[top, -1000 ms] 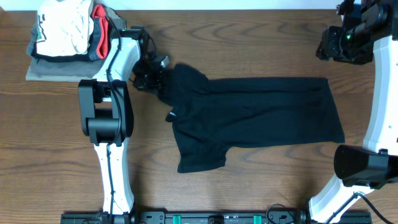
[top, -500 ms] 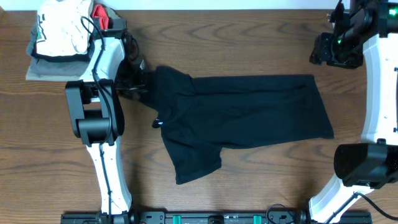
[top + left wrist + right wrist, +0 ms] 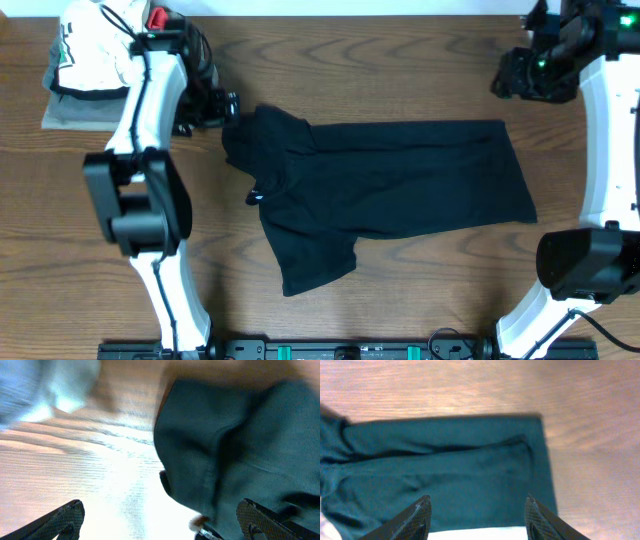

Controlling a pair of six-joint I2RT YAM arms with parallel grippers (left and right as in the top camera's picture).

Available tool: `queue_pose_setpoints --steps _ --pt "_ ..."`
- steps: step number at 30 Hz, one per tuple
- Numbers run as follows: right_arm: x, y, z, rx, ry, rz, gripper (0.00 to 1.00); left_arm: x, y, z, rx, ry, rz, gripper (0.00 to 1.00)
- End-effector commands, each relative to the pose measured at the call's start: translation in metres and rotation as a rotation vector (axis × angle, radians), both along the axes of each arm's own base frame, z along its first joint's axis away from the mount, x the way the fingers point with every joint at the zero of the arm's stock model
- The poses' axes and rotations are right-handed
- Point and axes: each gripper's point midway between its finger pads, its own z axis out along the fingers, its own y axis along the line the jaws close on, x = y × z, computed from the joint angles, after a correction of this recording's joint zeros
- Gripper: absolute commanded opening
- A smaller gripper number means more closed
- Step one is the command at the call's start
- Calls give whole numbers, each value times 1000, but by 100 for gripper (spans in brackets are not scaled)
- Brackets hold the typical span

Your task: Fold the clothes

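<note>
One fold done, maybe, more left. Black shirt [image 3: 400, 180] long on the surface [image 3: 400, 60]. Left claw [image 3: 160, 515], right claw [image 3: 477, 510] — spread apart, empty.

The place looks like a robot lab or test bench rather than a home. A wood-grain table [image 3: 400, 300] fills the overhead view. Two white arms, the left arm [image 3: 140, 100] and the right arm [image 3: 603, 150], rise from its near edge on black joints. A black rail [image 3: 350, 350] with green fittings runs along that edge. On the table lie a black shirt [image 3: 400, 180], spread out, and a pile of clothes [image 3: 95, 50] in the far left corner.
</note>
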Motion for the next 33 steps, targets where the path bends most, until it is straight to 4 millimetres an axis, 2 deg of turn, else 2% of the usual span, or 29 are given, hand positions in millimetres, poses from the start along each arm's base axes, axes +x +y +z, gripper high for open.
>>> queue_pose_setpoints --steps 1,4,6,8,10,12,15,19,22,23,27,33 --pt "3 60 -11 98 -18 192 58 6 5 37 14 -105 43 98" --pt "13 109 -24 127 -73 302 60 11 11 57 2 -173 118 98" --pt "20 149 -37 141 -112 368 62 12 11 68 -27 -202 129 98" --pt "26 177 -50 132 -134 399 63 11 10 74 -50 -212 122 98" --pt "33 189 -62 98 -135 357 62 10 2 76 -88 -218 72 98" --pt "38 194 -65 93 -145 336 62 8 -19 79 -170 -226 -29 98" --pt "48 177 -62 74 -160 273 63 -1 -61 85 -292 -238 -247 98" --pt "55 131 -61 67 -134 164 64 -16 -106 81 -286 -236 -511 96" --pt "53 91 -63 98 -86 89 64 -26 -135 67 -228 -213 -676 94" --pt "51 78 -64 120 -67 70 63 -28 -139 59 -180 -191 -701 92" --pt "40 49 -68 150 -21 69 60 -32 -144 31 -65 -113 -752 85" --pt "24 38 -75 103 41 104 58 -31 -143 -7 -68 -26 -760 84"
